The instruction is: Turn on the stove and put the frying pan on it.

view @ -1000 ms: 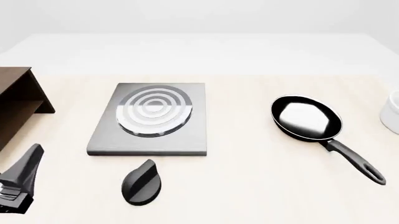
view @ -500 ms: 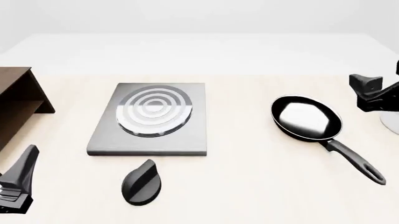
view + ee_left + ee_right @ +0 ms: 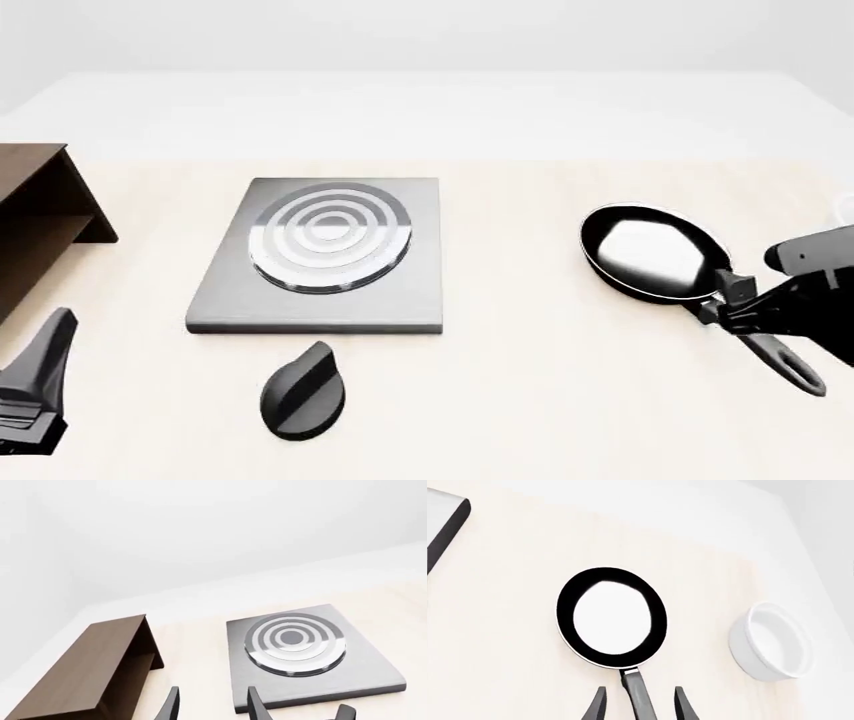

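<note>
Pan (image 3: 654,252) lying on the table right of the stove (image 3: 320,255), well apart from it, handle (image 3: 761,347) trailing toward the near right corner. Right gripper (image 3: 727,300), off at the far right edge half a second ago and absent before that, now hanging over the handle near its root. In the right wrist view, fingers (image 3: 598,706) spread wide, straddling the handle (image 3: 638,696) without closing; whether touching it or hovering above, cannot tell. White cup (image 3: 770,641) sitting to the right of the pan (image 3: 612,616), clear of the approach.

Left gripper (image 3: 34,385) idling at the near left edge, having sunk slightly over the last second; fingers (image 3: 172,705) parted in its wrist view, holding nothing, pointing past the shelf (image 3: 93,670) toward the stove (image 3: 307,652). Knob (image 3: 307,390) resting untouched just in front of the stove.

Judging from this: pan grasp being lined up first, closing on the handle likely next; knob turning not yet begun. Grip so near the bowl probably limiting tilt on lifting.
</note>
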Robot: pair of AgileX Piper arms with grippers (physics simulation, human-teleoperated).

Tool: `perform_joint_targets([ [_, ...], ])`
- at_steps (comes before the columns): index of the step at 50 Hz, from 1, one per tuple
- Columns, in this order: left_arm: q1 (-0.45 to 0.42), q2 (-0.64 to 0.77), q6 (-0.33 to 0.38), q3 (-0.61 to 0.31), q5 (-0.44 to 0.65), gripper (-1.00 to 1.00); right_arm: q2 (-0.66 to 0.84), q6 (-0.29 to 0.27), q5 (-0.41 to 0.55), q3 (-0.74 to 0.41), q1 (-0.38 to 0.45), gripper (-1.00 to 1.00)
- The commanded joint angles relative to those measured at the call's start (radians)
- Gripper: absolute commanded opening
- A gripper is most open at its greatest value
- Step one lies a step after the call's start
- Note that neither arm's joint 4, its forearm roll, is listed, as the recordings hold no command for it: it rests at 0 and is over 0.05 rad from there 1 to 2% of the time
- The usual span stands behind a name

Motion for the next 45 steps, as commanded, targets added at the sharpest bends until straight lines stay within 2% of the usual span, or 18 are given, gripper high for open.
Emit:
perform_joint_targets([
  [1,0.009,0.000,-0.002,0.004,-0.002,1.00,0.114,-0.055,-0.134,0.075,-0.022,1.00],
  [9,0.011,0.000,-0.004,0.004,0.001,1.00,0.180,-0.073,-0.213,0.101,-0.028,1.00],
  [15,0.028,0.000,0.007,0.008,-0.002,1.00,0.307,-0.106,-0.349,0.130,-0.057,1.00],
  [18,0.026,0.000,-0.001,0.008,0.003,1.00,0.324,-0.111,-0.370,0.133,-0.063,1.00],
  [19,0.030,0.000,0.000,0.008,0.004,1.00,0.351,-0.129,-0.407,0.141,-0.074,1.00],
  [30,0.028,0.000,0.006,0.004,0.009,1.00,0.439,-0.156,-0.485,0.137,-0.100,1.00],
  [31,0.016,0.000,-0.014,-0.002,0.028,1.00,0.531,-0.209,-0.584,0.141,-0.143,1.00],
  [32,0.017,0.000,-0.011,0.001,0.025,1.00,0.544,-0.209,-0.597,0.141,-0.145,1.00],
  [45,0.017,0.000,-0.008,0.002,0.025,1.00,0.546,-0.214,-0.605,0.149,-0.147,1.00],
])
